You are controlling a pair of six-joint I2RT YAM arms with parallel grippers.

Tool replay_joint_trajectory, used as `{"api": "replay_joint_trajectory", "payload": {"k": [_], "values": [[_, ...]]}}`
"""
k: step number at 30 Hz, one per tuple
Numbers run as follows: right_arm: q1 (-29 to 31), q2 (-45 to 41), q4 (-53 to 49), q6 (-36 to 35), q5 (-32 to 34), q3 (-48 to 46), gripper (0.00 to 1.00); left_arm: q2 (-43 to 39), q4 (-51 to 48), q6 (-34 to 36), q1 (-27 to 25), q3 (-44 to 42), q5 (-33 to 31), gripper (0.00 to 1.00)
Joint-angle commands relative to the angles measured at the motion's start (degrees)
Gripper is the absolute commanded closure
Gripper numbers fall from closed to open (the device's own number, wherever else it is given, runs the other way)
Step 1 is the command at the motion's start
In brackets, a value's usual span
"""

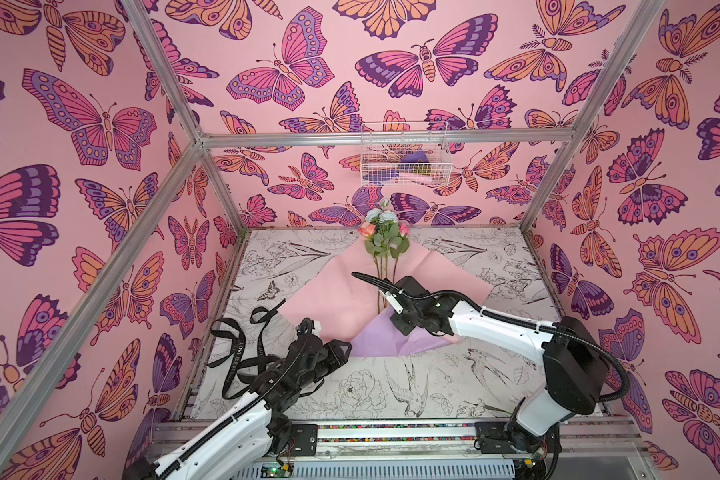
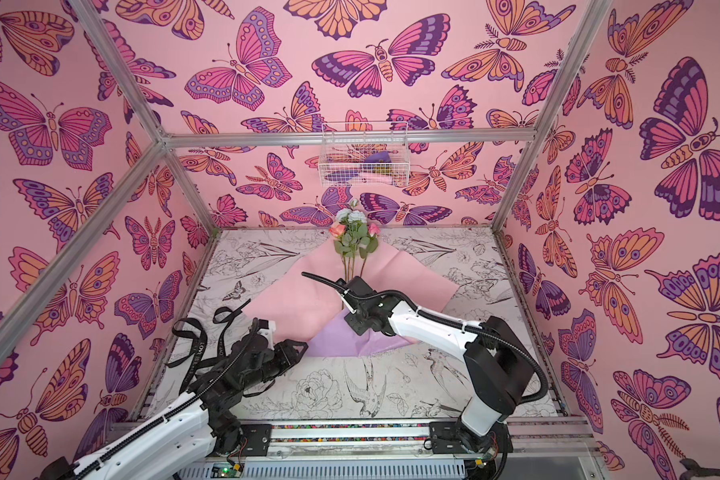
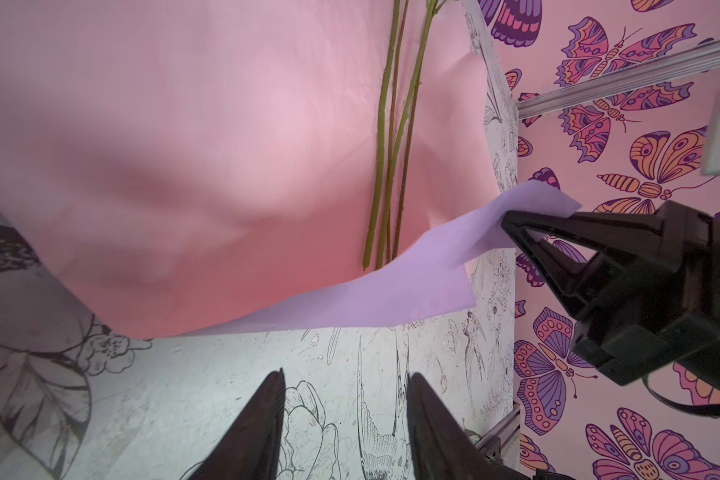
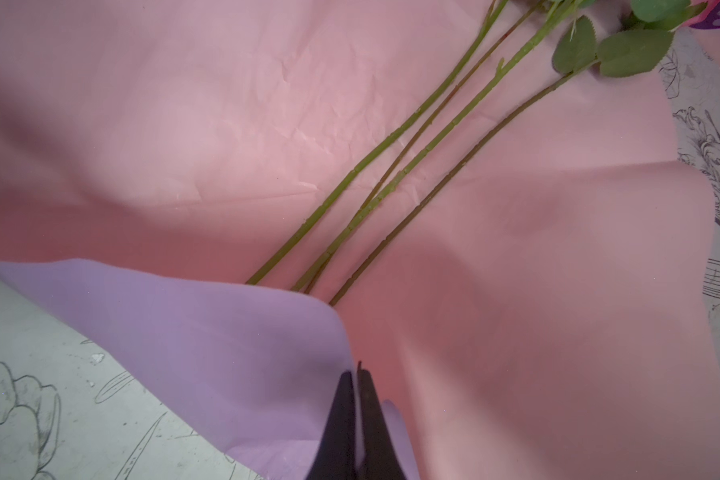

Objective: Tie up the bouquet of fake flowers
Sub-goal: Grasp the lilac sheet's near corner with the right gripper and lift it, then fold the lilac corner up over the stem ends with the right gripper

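Bouquet [image 1: 382,232] lying flat at mid-rear of table [image 1: 391,390], blooms toward back wall, stems [image 4: 412,166] running toward the front. 4 stems counted in right wrist view, close together, fanning a little toward the leaves. Blooms coral-pink and pale blue-white, green leaves just below them.

Stems rest on paper [image 1: 308,299], pink face up, lilac underside. Sheet lies corner-on, like a diamond; blooms overhang its rear corner. Front corner is lifted and folded back as a lilac flap [image 3: 391,299] that covers the cut ends of the stems.

Right gripper [image 4: 357,376]: fingers pressed together, pinching the flap at its edge. In left wrist view the flap's tip sticks out past the black fingers [image 3: 578,224], and the flap hangs raised off the table.

Left gripper [image 3: 346,386]: fingers spread apart, bare table showing between them. It sits low, just in front of the paper's front edge. In both top views it is at the left of the flap, near it; contact cannot be told.

Ribbon [image 1: 242,349]: black, pale lettering, loose in loops on left side of table, beside and partly behind left arm. 1 end reaches near the paper's left edge.

Table printed with black line drawings of flowers and birds.

Basket [image 1: 404,156]: white wire, hung on back wall above the blooms. Pink and purple contents, too small to identify.

Walls pink, butterfly print.
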Motion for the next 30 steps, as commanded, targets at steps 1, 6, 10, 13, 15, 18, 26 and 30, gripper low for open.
{"api": "replay_joint_trajectory", "payload": {"k": [1, 6, 10, 13, 15, 18, 26, 30], "values": [[-1.25, 2.08, -3.76, 0.19, 0.61, 3.27, 1.0, 2.19, 1.43, 1.99, 0.31, 1.12, 1.69, 0.5], [-1.97, 6.25, -5.48, 0.62, 1.8, 6.75, 1.0, 7.13, 5.23, 2.99, 0.38, 2.2, 3.73, 0.5], [-2.69, 9.51, -7.15, 0.8, 1.58, 9.82, 1.0, 10.96, 7.74, 3.72, 0.29, 2.25, 5.42, 0.51], [-3.2, 11.52, -7.65, 0.8, 1.57, 11.53, 1.0, 13.71, 10.05, 4.01, 0.24, 4.36, 5.95, 0.52], [-3.61, 12.68, -7.94, 1.04, 1.58, 12.4, 1.0, 15.45, 11.98, 3.97, 0.22, 4.19, 6.12, 0.52], [-4.23, 14.07, -8.25, 1.23, 0.28, 13.51, 1.0, 17.77, 15.21, 3.82, 0.3, 3.85, 6.04, 0.53], [-4.81, 16.52, -8.16, 1.23, -1.48, 14.53, 1.0, 26.19, 24.75, 3.46, 0.35, 3.48, 5.16, 0.56], [-5.15, 17.27, -8.04, 1.28, -2.54, 14.68, 1.0, 30.64, 28.19, 3.42, 0.67, 3.48, 5.33, 0.57]]}}
